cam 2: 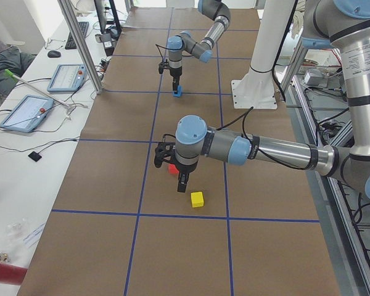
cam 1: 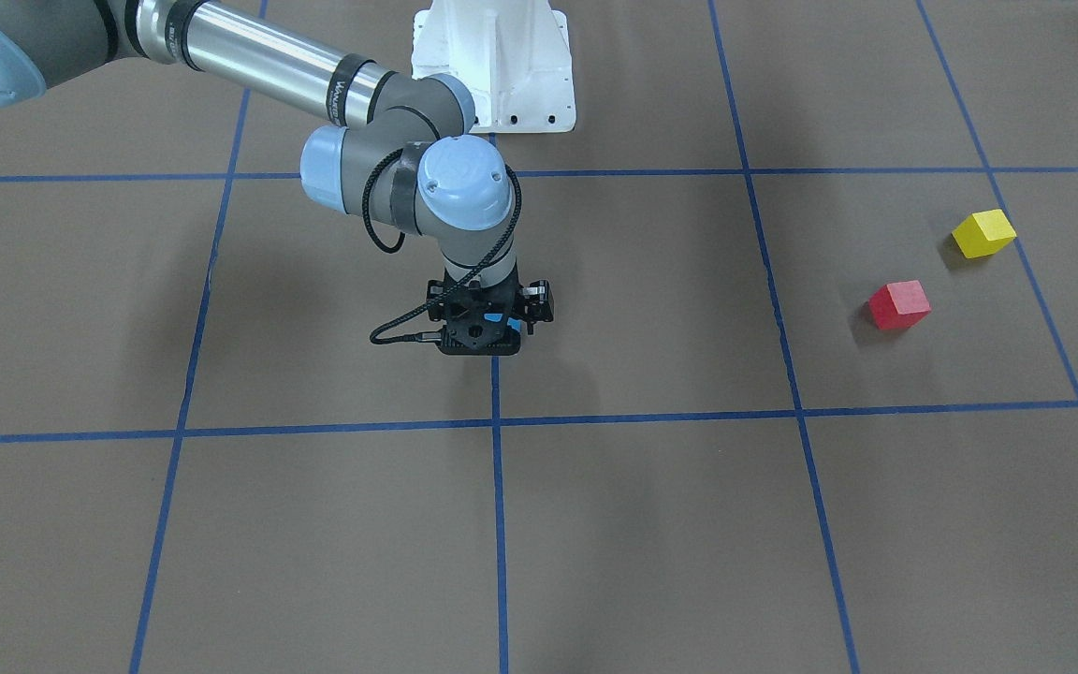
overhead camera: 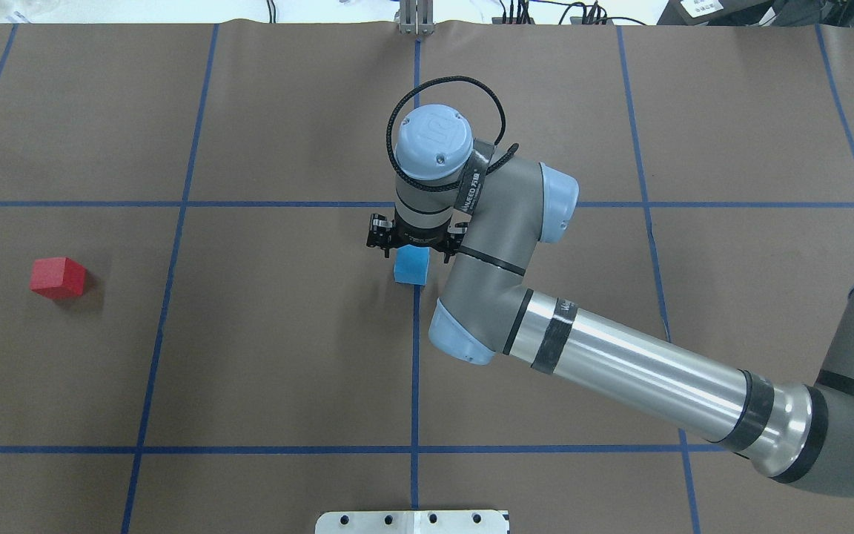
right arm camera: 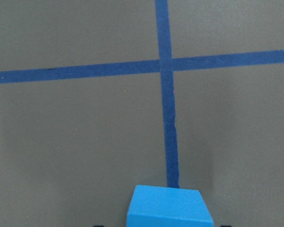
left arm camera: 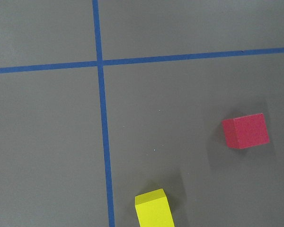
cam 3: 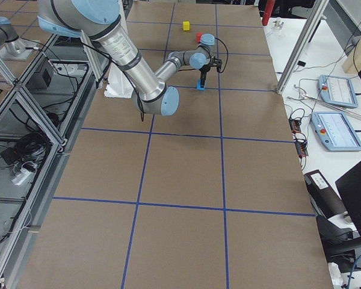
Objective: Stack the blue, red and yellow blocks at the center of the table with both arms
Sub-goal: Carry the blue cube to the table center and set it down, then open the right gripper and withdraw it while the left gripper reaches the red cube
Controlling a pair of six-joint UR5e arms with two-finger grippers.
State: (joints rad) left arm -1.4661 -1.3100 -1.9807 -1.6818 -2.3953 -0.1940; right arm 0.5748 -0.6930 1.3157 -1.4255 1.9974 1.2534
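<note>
The blue block (overhead camera: 412,265) rests on the brown table (overhead camera: 264,356) on a tape line near the center crossing. My right gripper (overhead camera: 415,254) points straight down over it. In the right wrist view the block (right arm camera: 169,207) sits between the fingertips with a gap on each side, so the gripper is open. The red block (cam 1: 899,304) and the yellow block (cam 1: 983,233) lie apart on the table's left part. My left gripper (cam 2: 182,183) hovers over these two; I cannot tell whether it is open or shut. The left wrist view looks down on red (left arm camera: 245,131) and yellow (left arm camera: 154,208).
The white pedestal base (cam 1: 492,65) stands at the robot's edge of the table. Tablets (cam 2: 24,111) and cables lie on a white desk beyond the far edge. Aluminium posts (cam 2: 80,43) rise beside it.
</note>
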